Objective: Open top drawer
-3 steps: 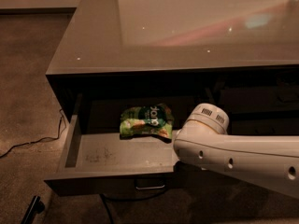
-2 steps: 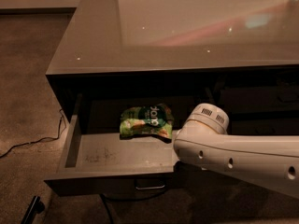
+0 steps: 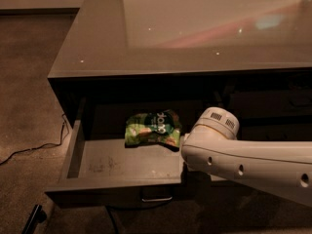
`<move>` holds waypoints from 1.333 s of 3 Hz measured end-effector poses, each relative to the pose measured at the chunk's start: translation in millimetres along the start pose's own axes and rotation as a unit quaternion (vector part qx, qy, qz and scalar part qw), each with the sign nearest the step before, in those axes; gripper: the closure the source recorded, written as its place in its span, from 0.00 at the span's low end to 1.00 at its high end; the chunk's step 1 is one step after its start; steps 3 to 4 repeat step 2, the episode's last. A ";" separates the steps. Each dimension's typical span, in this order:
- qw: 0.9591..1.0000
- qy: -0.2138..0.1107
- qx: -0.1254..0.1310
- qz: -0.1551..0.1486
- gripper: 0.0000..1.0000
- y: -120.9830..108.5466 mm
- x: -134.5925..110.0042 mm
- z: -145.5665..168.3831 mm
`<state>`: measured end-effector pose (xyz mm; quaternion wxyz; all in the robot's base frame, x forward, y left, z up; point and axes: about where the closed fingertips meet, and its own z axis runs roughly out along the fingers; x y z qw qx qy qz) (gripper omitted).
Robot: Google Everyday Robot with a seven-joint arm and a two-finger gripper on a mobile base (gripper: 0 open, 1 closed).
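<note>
The top drawer (image 3: 78, 152) stands pulled out from under the grey glossy tabletop, and its grey inside shows. Its dark front (image 3: 107, 194) carries a small loop handle (image 3: 156, 197), and nothing holds that handle. A green snack bag (image 3: 152, 128) lies flat at the back of the drawer. My white arm (image 3: 243, 162) reaches in from the right over the drawer's right part. My gripper (image 3: 194, 178) is a dark shape under the arm's round end, by the right end of the drawer front, and it is mostly hidden.
The grey tabletop (image 3: 195, 28) overhangs the drawer. A dark cable (image 3: 29, 150) trails over the brown carpet on the left. A black object (image 3: 34, 218) lies on the floor at the lower left. More dark drawer fronts (image 3: 273, 101) sit to the right.
</note>
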<state>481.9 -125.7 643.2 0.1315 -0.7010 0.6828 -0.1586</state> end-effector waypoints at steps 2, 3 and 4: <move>1.000 0.000 0.000 0.000 0.00 0.0 0.0 -0.1; 1.000 0.000 0.000 0.000 0.00 0.0 0.0 -0.1; 1.000 0.000 0.000 0.000 0.00 0.0 0.0 -0.1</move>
